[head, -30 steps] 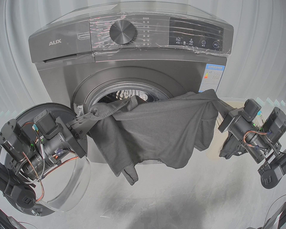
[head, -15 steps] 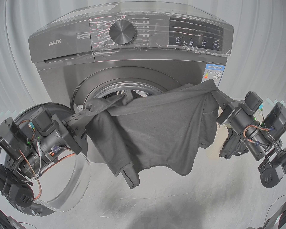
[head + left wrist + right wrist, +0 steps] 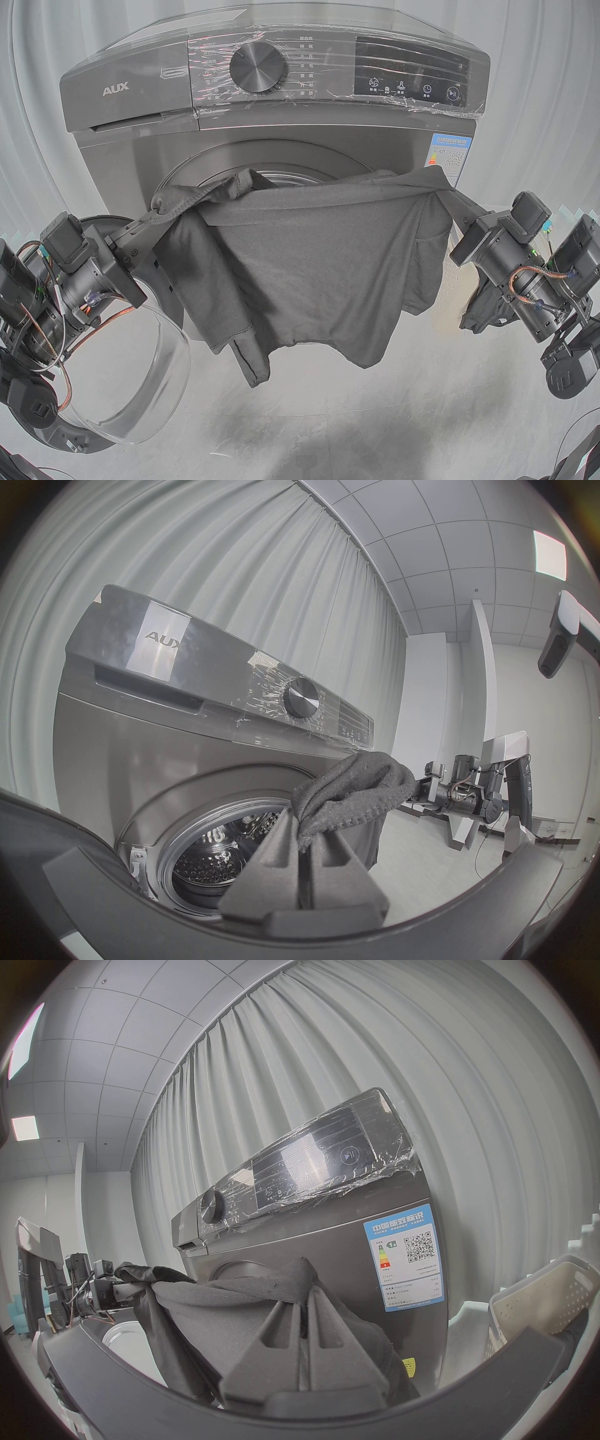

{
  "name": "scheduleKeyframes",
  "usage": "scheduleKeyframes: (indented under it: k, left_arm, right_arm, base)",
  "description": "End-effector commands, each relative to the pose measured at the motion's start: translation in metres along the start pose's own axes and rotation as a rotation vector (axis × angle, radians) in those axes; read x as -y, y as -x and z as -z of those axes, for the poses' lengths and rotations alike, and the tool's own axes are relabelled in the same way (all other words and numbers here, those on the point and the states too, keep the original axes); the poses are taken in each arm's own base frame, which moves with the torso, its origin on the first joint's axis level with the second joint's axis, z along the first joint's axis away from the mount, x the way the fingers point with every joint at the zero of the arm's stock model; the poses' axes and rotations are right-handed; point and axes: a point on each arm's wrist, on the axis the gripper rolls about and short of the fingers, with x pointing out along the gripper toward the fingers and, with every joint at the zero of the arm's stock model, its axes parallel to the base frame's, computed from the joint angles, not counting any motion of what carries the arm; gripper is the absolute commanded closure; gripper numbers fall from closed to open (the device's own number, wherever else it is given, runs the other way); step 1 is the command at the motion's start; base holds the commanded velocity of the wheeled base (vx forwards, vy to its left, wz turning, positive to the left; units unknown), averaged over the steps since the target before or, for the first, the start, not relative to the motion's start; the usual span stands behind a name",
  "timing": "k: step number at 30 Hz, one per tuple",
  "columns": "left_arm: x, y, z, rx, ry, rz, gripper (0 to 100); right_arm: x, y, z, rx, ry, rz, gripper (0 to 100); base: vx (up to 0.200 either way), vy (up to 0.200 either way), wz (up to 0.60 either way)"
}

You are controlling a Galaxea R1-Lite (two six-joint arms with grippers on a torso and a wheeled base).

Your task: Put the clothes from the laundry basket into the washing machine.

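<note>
Gripping grey shirt (image 3: 312, 269) (prob.), both jaws.

The left arm (image 3: 34, 319) and right arm (image 3: 562, 275) were matte black and dark grey, built of stubby cylinders joined by blocky housings. The left gripper (image 3: 145, 226) and right gripper (image 3: 461, 215) each ended in dark grey wedge-shaped fingers (image 3: 269, 870) with triangular recesses moulded in. A boxy black module (image 3: 62, 240) topped each wrist, beside a small teal tag. Thin orange-brown braided cables (image 3: 103, 317) looped along the forearms, small green lights (image 3: 533, 253) glowed on the housings, and a pale square logo (image 3: 562, 377) marked each lower joint
</note>
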Motion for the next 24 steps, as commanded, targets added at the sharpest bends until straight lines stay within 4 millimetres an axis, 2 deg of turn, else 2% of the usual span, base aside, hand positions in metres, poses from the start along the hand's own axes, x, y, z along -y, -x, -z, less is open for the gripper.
scheduleKeyframes:
  k: [1, 15, 24]
  left_arm:
    - [-0.0003, 0.0024, -0.0025, 0.005, -0.004, 0.003, 100]
    - [-0.0001, 0.0033, -0.0002, -0.006, -0.001, 0.009, 100]
    - [-0.0006, 0.0007, -0.006, 0.02, -0.008, 0.009, 100]
  right_arm:
    - [-0.0006, 0.0003, 0.0012, -0.004, -0.001, -0.003, 100]
    - [-0.0006, -0.0001, 0.0014, -0.005, -0.003, -0.004, 100]
    - [-0.0019, -0.0051, -0.0074, 0.04, -0.004, -0.009, 100]
  base:
    - [0.0, 0.0, 0.0]
    - [0.0, 0.0, 0.0]
    - [0.0, 0.0, 0.0]
